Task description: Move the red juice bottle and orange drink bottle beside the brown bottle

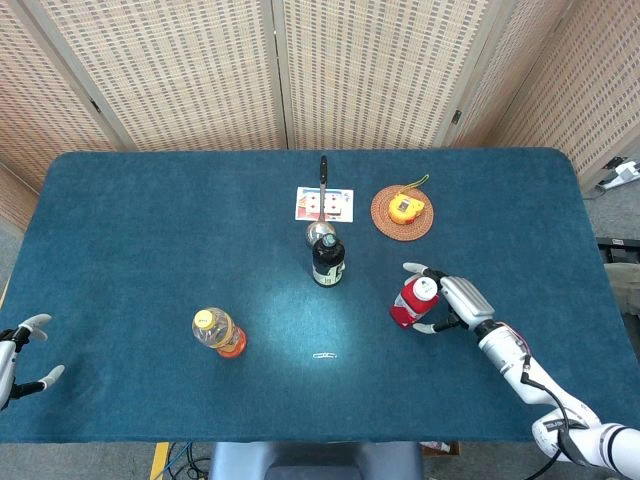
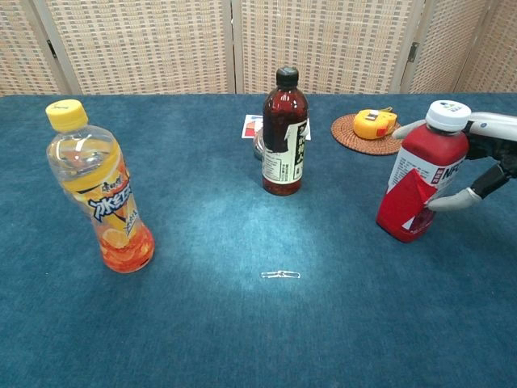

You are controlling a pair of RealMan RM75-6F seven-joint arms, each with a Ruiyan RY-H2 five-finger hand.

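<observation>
Altogether 3 bottles stand upright on the blue felt-like table [image 1: 120, 230], long axes vertical, caps up. The brown bottle [image 1: 327, 260] is dark glass-look w/ a black cap and pale label, at table centre. The orange drink bottle [image 1: 219, 333] is clear ribbed plastic w/ a yellow cap, near-left of the brown one and well apart from it. The red juice bottle [image 1: 413, 302] is a squarish red body w/ a white cap, right of the brown bottle, leaning slightly in the chest view.

Right hand [image 1: 455, 302] is at the red juice bottle's right side; fingers [image 2: 454, 201] curve around it, 1 pale fingertip touching the lower label and another behind the neck. Whether the grip is firm, can't tell. Left hand [image 1: 12, 352] sits at the near-left table edge, fingers apart, holding nothing.

Also 1 round woven coaster [image 1: 402, 212] at far right-centre w/ 1 yellow tape measure [image 1: 405, 207] on it, 1 playing-card sheet [image 1: 324, 204] far of the brown bottle, 1 metal spoon-like tool [image 1: 321, 210] lying over it w/ its bowl toward the brown bottle, and 1 small paper clip [image 1: 325, 355] near centre.
</observation>
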